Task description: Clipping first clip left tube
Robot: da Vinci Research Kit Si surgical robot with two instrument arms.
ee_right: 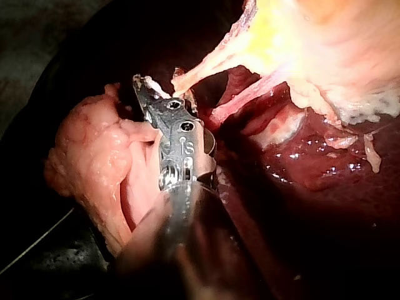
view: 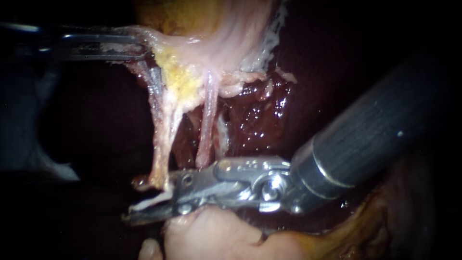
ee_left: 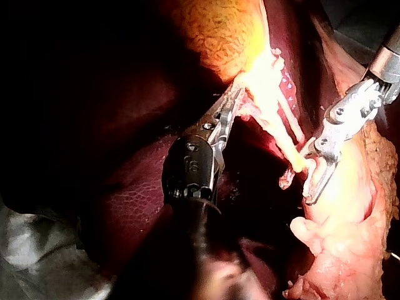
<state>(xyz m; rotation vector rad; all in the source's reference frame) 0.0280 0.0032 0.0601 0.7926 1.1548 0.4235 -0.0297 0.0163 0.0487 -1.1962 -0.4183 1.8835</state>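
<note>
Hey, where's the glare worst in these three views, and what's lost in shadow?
Endoscope view: the left instrument, jaws shut on the gallbladder, lies in shadow at the dim edge; wet glints speckle the liver. Left wrist view: glare washes out the gallbladder; the surroundings go black. Right wrist view: the gallbladder is blown out, the right instrument bright at the tip, its shaft dimming into shadow.

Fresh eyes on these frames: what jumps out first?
The big right instrument coming in from the right, its tip at the foot of the left tube. That tube and the right tube hang taut over the dark liver, with the left instrument gripping pale tissue at upper left.
</note>
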